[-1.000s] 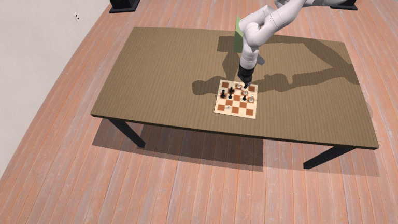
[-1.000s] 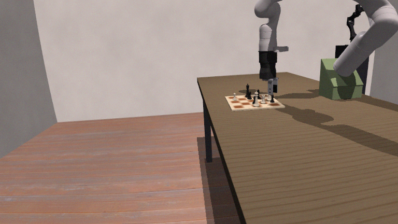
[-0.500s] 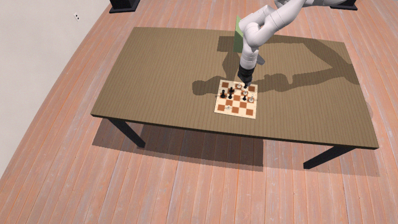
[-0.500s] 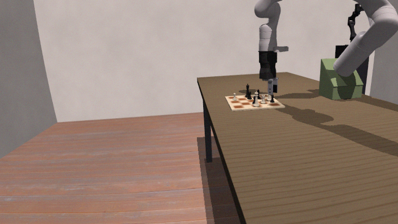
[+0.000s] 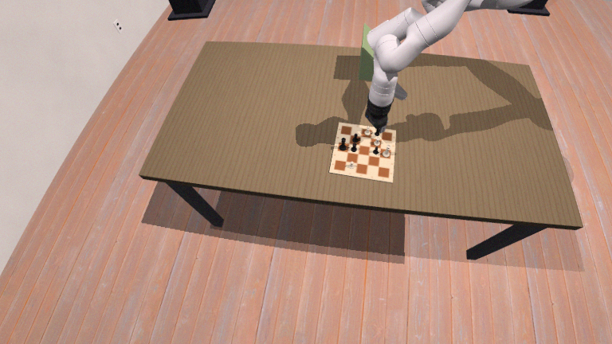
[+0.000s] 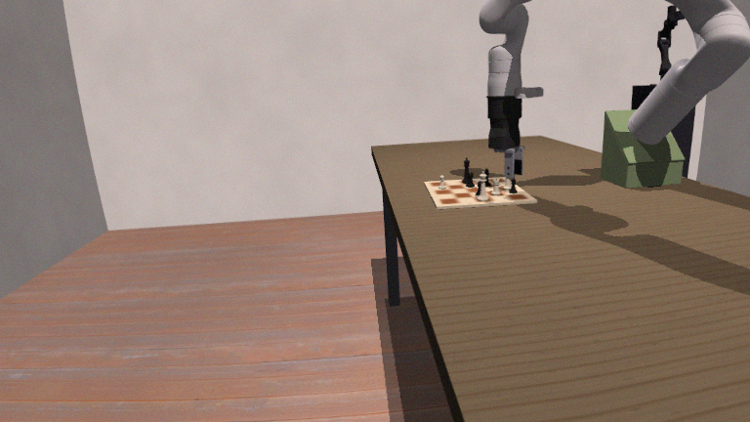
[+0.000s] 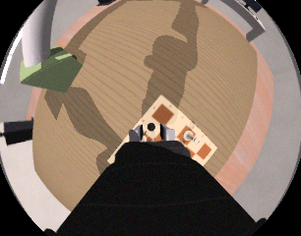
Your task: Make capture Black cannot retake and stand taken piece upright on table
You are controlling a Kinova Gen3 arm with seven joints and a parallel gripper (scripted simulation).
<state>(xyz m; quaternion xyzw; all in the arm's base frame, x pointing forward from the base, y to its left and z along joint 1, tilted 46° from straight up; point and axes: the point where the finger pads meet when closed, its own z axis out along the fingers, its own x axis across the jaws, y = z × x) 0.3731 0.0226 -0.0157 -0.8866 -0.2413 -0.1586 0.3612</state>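
The chessboard [image 5: 362,169] [image 6: 448,201] [image 7: 163,113] bears several upright pieces. My gripper [image 5: 378,130] [image 6: 514,175] [image 7: 151,130] is open and points down over the board's back row. A black pawn [image 5: 378,133] [image 6: 513,188] [image 7: 150,127] stands between its fingers in the wrist view, with the fingertips around the height of its head. A white rook-like piece [image 5: 376,142] [image 6: 496,188] stands close by. The white king [image 5: 386,151] [image 6: 482,189] is at the board's right edge, beside another black pawn [image 5: 375,150]. The black king [image 5: 343,144] [image 6: 467,171] stands at the left edge.
Two more black pieces stand near the black king. A white piece [image 5: 367,131] is left of the gripper, and a white pawn [image 5: 351,165] [image 6: 441,182] is near the front. A green block [image 5: 366,63] [image 6: 616,147] [image 7: 57,74] stands behind the board.
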